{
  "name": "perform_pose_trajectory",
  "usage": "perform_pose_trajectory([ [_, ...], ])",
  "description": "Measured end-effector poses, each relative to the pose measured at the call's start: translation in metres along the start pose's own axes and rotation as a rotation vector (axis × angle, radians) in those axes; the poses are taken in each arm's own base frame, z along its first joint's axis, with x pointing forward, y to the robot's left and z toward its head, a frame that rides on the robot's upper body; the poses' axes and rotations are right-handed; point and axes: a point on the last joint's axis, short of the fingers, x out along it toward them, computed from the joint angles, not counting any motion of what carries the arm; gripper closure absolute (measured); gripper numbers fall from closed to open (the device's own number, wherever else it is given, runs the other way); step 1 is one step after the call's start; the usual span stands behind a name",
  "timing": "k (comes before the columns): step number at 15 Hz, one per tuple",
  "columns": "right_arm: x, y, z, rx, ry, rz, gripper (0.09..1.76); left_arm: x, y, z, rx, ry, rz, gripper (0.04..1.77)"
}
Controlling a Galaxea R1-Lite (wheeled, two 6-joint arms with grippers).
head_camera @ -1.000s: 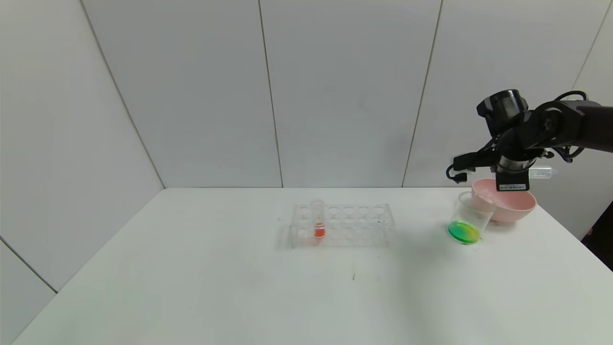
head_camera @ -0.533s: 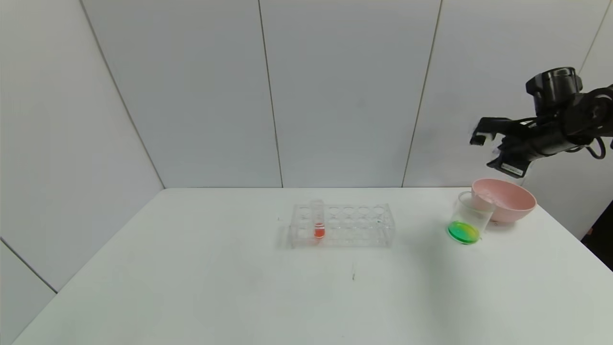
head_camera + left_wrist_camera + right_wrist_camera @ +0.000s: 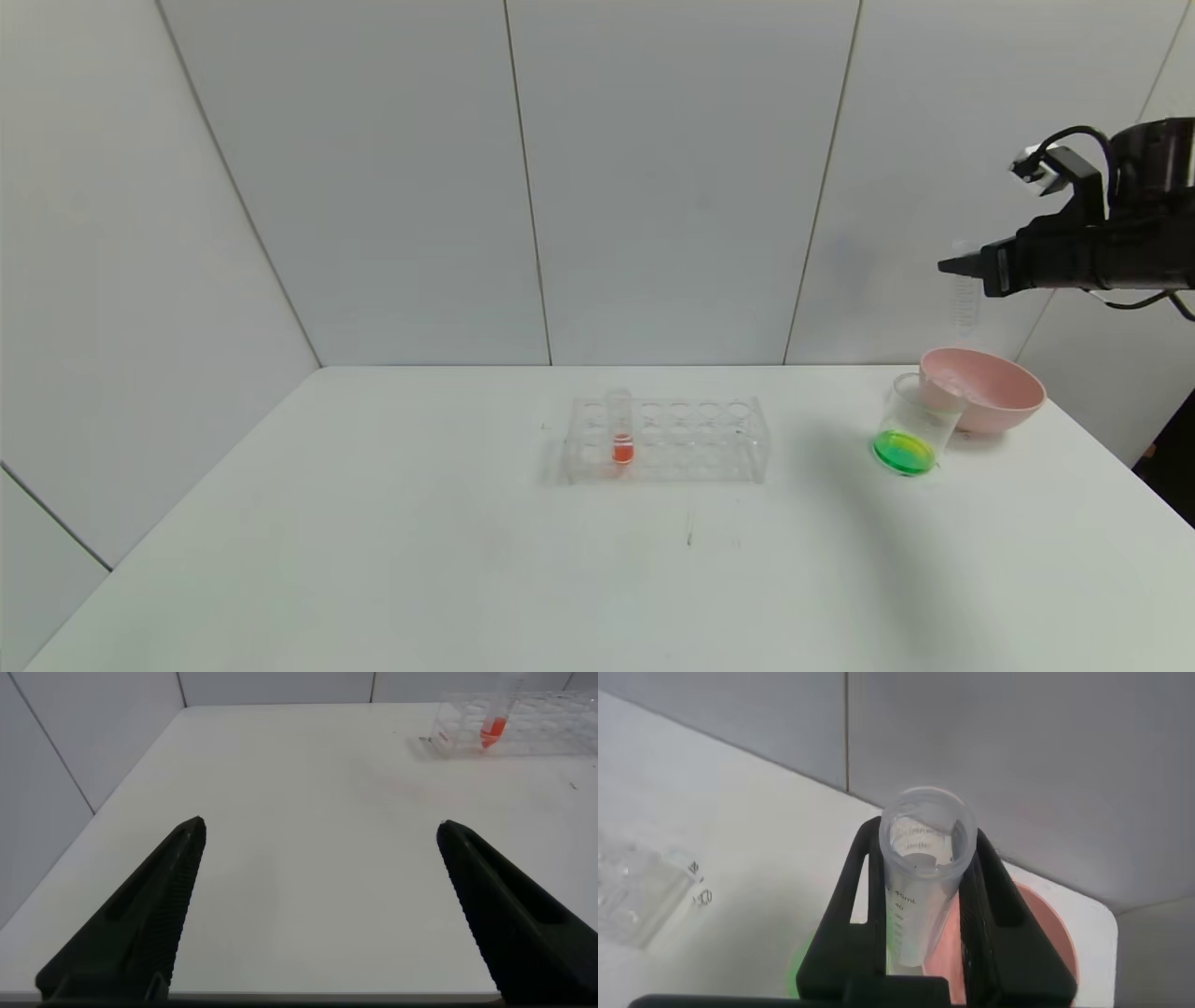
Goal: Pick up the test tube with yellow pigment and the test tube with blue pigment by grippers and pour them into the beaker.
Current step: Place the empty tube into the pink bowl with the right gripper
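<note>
1. My right tool (image 3: 971, 266) was up high at the right edge of the scene, above and just in front of the pink bowl (image 3: 1022, 387). It was closed narrowly on a clear tube (image 3: 965, 303).
2. The tube hung roughly upright from the grip. In the right wrist view its open mouth faced the camera and I saw no colour inside. I took it as emptied, and I could not tell whether it had been the yellow one or the blue one.
3. The beaker (image 3: 920, 420) stood on the surface (image 3: 467, 560), touching the front-left side of the bowl. The green liquid (image 3: 903, 451) at its bottom suggested to me that both colours had already gone in.
4. I judged the step in hand to be getting rid of the empty tube, most likely into the bowl right below.
5. To do that well, I needed to lower the tube straight over the middle of the bowl and release it low. Dropped from this height, it could bounce out.
6. I also had to keep the descent clear of the beaker's rim, because a nudge could tip the mixture.
7. The rack (image 3: 667, 439) with the red tube (image 3: 620, 429) was well apart to the left and needed no touching.
8. My left tool (image 3: 318, 831) sat parked with its jaws wide apart, low over the near left part of the surface.
</note>
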Motion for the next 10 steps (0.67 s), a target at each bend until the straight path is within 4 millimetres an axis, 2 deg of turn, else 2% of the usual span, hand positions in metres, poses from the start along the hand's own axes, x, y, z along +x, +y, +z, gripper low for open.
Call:
perform_pose_trajectory([
  [6, -0.026, -0.007, -0.035, 0.110, -0.103, -0.069, 1.34, 0.000, 0.000, 0.000, 0.000, 0.000, -0.001, 0.05],
  [8, -0.028, -0.010, -0.044, 0.122, -0.094, -0.082, 1.34, 0.000, 0.000, 0.000, 0.000, 0.000, -0.001, 0.05],
  [10, -0.021, -0.015, -0.049, 0.133, -0.102, -0.092, 1.34, 0.000, 0.000, 0.000, 0.000, 0.000, 0.000, 0.05],
])
